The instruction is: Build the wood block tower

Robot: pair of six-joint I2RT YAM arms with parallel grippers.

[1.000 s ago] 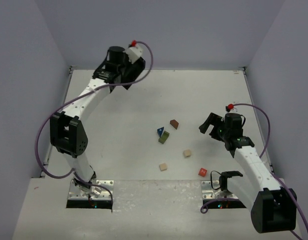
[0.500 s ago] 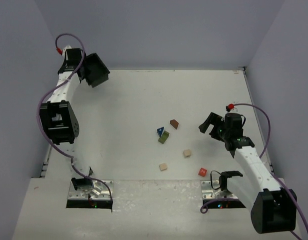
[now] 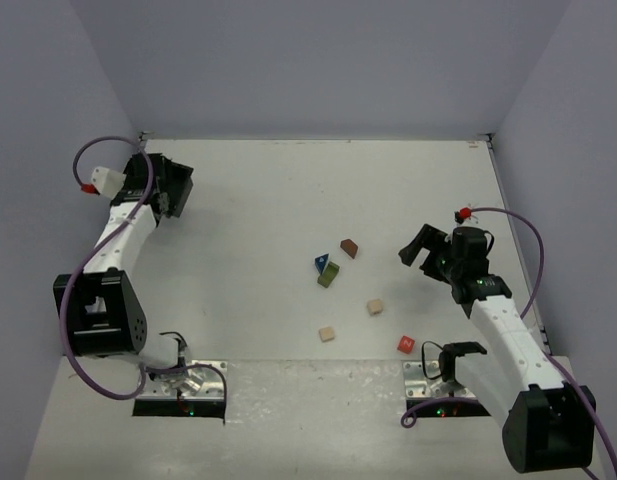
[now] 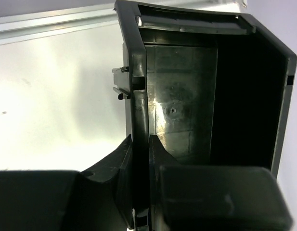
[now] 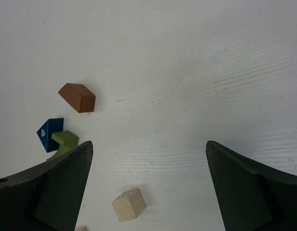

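**Q:** Step in hand?

**A:** Apparently clearing. Left gripper [image 4: 141,144] clamped a wall of the black square tray [image 4: 187,106], ten o'clock. Right gripper [image 3: 420,252] gaped empty; small wooden blocks [image 3: 328,276] lay scattered at its nine o'clock. Next: grasp one.

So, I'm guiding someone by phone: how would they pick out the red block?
Find the right arm's base at the near edge of the table. Just ahead of its left corner sits the red block. The nearest tan cube is pale wood; this one alone is red.
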